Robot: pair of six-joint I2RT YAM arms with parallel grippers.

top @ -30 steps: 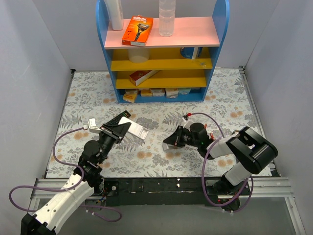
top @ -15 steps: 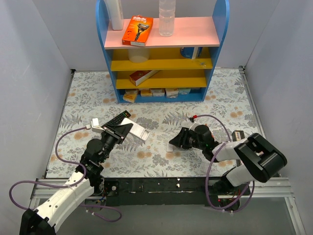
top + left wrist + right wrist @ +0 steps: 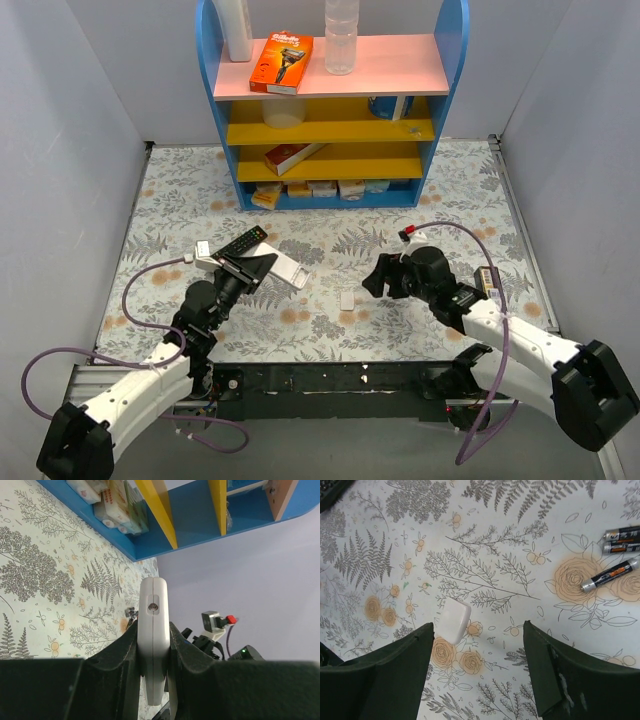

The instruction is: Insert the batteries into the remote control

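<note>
My left gripper (image 3: 255, 268) is shut on the white remote control (image 3: 287, 270) and holds it tilted above the table's left side. The left wrist view shows the remote control (image 3: 153, 630) edge-on, pinched between both pads. My right gripper (image 3: 378, 275) stands open just above the table at centre right, with nothing between its fingers (image 3: 405, 670). A small white cover piece (image 3: 454, 621) lies flat on the cloth near the left finger; the same cover piece (image 3: 347, 299) shows from above. Three batteries (image 3: 611, 575) lie loose at the upper right of the right wrist view.
A slim black remote (image 3: 243, 241) lies on the cloth behind the left gripper. The blue shelf unit (image 3: 330, 110) with boxes and bottles stands at the back. Grey walls close in both sides. A floral cloth (image 3: 450, 200) covers the table.
My right gripper has opened and let go of the white cover piece, which now lies on the cloth. The right arm has drawn back to the right. The left gripper has shifted slightly right with the remote.
</note>
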